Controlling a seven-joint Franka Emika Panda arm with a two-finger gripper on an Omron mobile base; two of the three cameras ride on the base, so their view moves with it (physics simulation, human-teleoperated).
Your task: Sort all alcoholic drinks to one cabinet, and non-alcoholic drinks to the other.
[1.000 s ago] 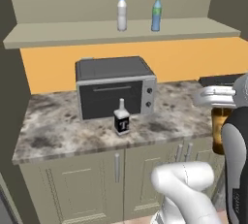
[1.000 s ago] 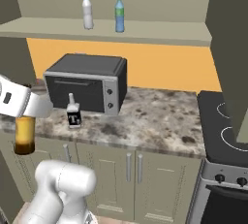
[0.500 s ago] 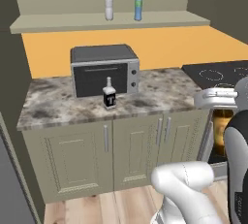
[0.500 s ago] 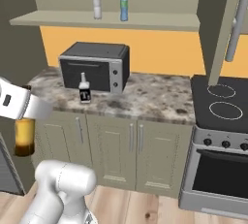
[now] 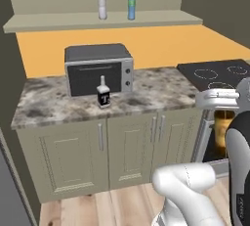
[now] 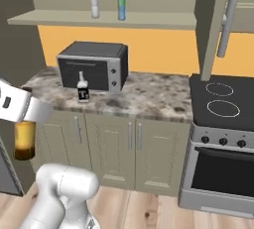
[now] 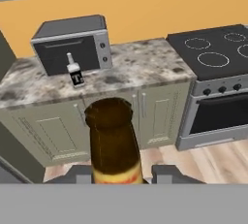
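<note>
Honestly, gripper (image 7: 116,177) is pinching the brown beer bottle (image 7: 114,145) well above its base, so any jolt from the base could tip it loose.

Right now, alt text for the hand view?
A brown beer bottle stands held in the gripper, close up. Beyond it, a granite counter carries a toaster oven and a black-labelled "T" bottle; a stove sits beside it.
</note>
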